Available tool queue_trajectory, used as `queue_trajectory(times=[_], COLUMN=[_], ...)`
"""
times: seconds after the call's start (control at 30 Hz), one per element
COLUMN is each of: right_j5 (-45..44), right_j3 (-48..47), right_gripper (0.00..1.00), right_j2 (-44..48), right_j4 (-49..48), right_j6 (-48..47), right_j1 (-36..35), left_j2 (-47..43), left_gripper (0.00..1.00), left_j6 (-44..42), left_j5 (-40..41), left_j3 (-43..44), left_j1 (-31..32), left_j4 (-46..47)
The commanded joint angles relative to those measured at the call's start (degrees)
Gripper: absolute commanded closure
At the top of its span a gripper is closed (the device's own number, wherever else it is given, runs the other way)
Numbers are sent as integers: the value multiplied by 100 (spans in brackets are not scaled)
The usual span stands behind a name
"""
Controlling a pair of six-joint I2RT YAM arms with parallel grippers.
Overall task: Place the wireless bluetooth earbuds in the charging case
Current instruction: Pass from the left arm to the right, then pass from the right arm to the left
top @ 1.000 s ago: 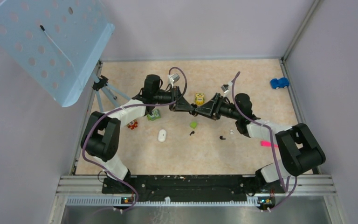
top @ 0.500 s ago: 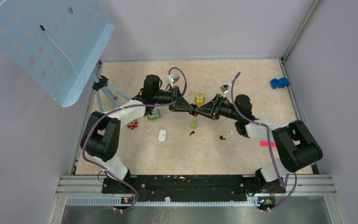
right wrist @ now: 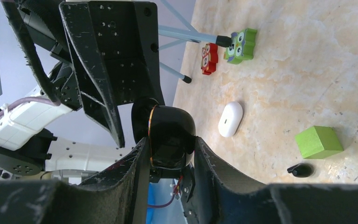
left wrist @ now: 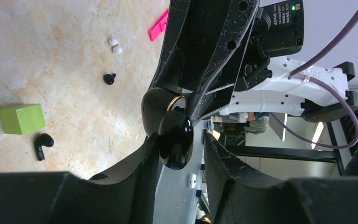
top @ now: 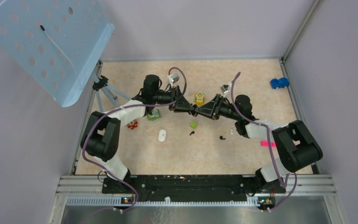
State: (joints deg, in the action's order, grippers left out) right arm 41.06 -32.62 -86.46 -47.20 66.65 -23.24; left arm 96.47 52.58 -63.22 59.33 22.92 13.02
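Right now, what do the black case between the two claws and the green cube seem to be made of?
The charging case looks like glossy black plastic: it throws sharp bright reflections, and a thin gold, metallic-looking ring runs along its seam. The green cube is matte with no glare; it could be painted wood or foam, I can't tell which.

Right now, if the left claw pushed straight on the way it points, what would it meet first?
The right claw, most likely. The left claw is open around the black charging case, and the right claw grips that same case from directly opposite, fingertips nearly meeting.
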Motion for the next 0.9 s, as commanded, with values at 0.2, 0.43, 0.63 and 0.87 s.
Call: queue_trajectory(times=[0.2,0.43,0.63,0.87], right_j5=[43,42,49,-206], right_j3=[1,6,34,-22], right_gripper=[78,78,77,37], right_j2=[59,50,59,509], right_j4=[-287,-263,-263,713], right_j6=[-84,-108,-120,-600], right_j1=[-32,-31,-31,2], left_j2=[-168,-229,-216,-271], left_gripper=[52,79,91,100], left_j6=[-11,-19,-35,-178], left_j5=[-72,52,74,95], left_j3=[-26,-52,-79,-80], left_j1=[-32,-85,-94,-157], left_j4=[242,178,142,-18])
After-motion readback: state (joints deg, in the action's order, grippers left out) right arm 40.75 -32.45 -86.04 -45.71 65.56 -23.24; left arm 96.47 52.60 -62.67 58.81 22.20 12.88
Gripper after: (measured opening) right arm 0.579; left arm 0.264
